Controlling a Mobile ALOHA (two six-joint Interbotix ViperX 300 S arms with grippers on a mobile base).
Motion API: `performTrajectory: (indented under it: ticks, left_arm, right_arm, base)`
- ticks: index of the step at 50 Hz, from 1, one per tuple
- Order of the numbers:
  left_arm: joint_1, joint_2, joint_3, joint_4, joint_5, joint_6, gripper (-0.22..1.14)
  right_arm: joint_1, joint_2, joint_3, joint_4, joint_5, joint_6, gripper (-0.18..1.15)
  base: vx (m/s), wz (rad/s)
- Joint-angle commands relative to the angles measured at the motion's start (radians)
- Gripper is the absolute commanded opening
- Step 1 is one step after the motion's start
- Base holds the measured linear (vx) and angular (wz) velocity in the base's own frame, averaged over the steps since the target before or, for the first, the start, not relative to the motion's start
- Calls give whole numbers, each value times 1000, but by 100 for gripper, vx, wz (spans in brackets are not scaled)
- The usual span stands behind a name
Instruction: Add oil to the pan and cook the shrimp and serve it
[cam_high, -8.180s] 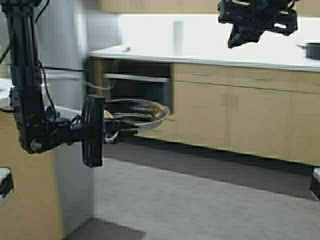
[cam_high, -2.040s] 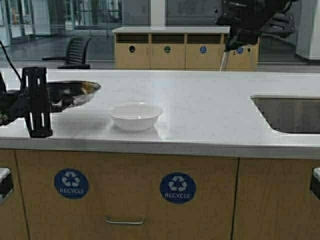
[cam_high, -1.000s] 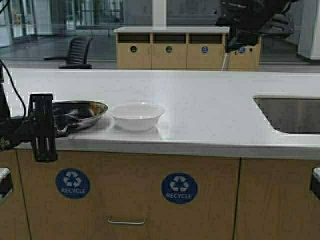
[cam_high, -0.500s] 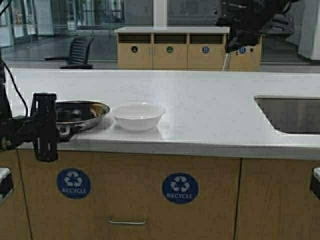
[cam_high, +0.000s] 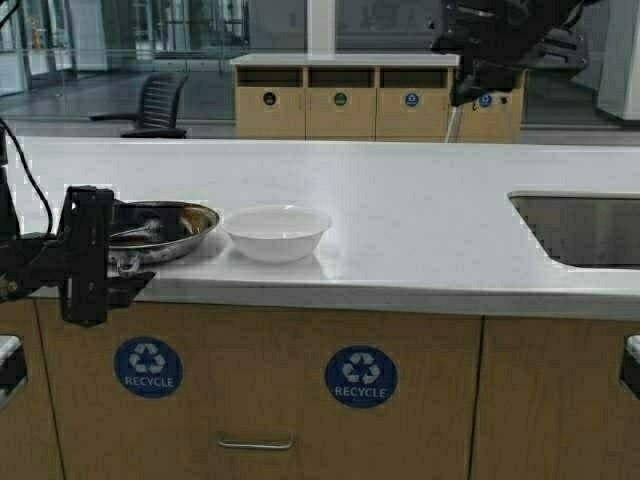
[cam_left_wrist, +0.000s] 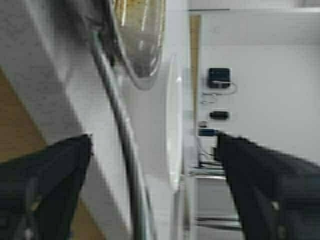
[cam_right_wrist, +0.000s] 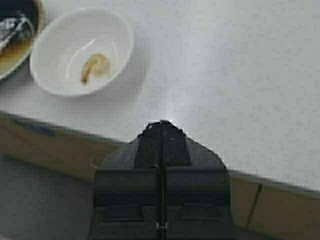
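The steel pan (cam_high: 165, 228) sits on the white counter (cam_high: 420, 220) near its front left edge, touching the white bowl (cam_high: 277, 232). My left gripper (cam_high: 118, 268) is open at the counter edge, its fingers spread wide on either side of the pan's handle (cam_left_wrist: 125, 150) without touching it. In the left wrist view the pan (cam_left_wrist: 137, 45) and my left gripper (cam_left_wrist: 154, 145) show side-on. The shrimp (cam_right_wrist: 95, 66) lies in the white bowl (cam_right_wrist: 82, 50). My right gripper (cam_right_wrist: 161, 124) is shut and empty, held high above the counter (cam_high: 500, 45). The oil jug is out of view.
A steel sink (cam_high: 585, 228) is set into the counter at the right. Cabinet fronts with blue recycle stickers (cam_high: 361, 377) are below the counter edge. A black chair (cam_high: 155, 105) and a wooden bin unit (cam_high: 340, 98) stand far behind.
The robot has driven to this counter with the pan. The pan came down from the left onto the counter beside the bowl. My left gripper has opened off the handle.
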Motion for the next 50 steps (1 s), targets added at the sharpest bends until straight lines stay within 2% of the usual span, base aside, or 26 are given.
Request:
performTrajectory:
  ticks: [1,14,22,34,42,50]
  left_arm:
    - [3,-84,61,-43,40,117,103]
    - [-23,-201,127,-54,94,230,103]
    - [-25,-293,198,-140,135,325,103]
    - [-40,-457,293,-215,219,512,103]
    - [-104,-591,307,-244,298,601,103]
    - [-178,-736,275,-244,499,727,102]
  right_arm:
    - [0,-9,-20,2,2,0,5]
    - [3,-9,-20,2,2,2,5]
    - [3,-11,-20,2,2,2,5]
    - [3,-11,-21,2,2,2,5]
    - [0,-9,-20,2,2,2,5]
    - [3,-9,-18,2,2,0,5]
  base:
    - [0,0]
    - [0,0]
    - [0,0]
    - [0,0]
    - [0,0]
    - [0,0]
